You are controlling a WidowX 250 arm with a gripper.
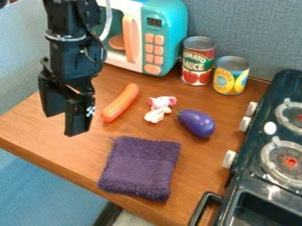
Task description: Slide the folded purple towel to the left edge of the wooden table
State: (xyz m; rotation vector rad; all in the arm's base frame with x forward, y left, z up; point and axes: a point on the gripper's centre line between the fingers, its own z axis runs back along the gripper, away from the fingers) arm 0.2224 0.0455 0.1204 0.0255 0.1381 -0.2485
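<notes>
The fingers of the black gripper (63,124) are being held apart, with nothing being gripped; just to their right, the orange sausage (120,103) is being supported at a slant by the wooden counter (35,126), while the purple cloth (142,167) is being borne below and right of them. Farther right of the fingers, the small white-and-pink toy (158,109) and eggplant (196,123) are being supported; beyond them, the microwave (168,26), red can (198,62) and yellow can (231,76) are being held upright, and the stove (251,185) is being seen farthest right.

2 cans (198,62) stand btwn microwave (172,20) & stove (245,185).
</notes>
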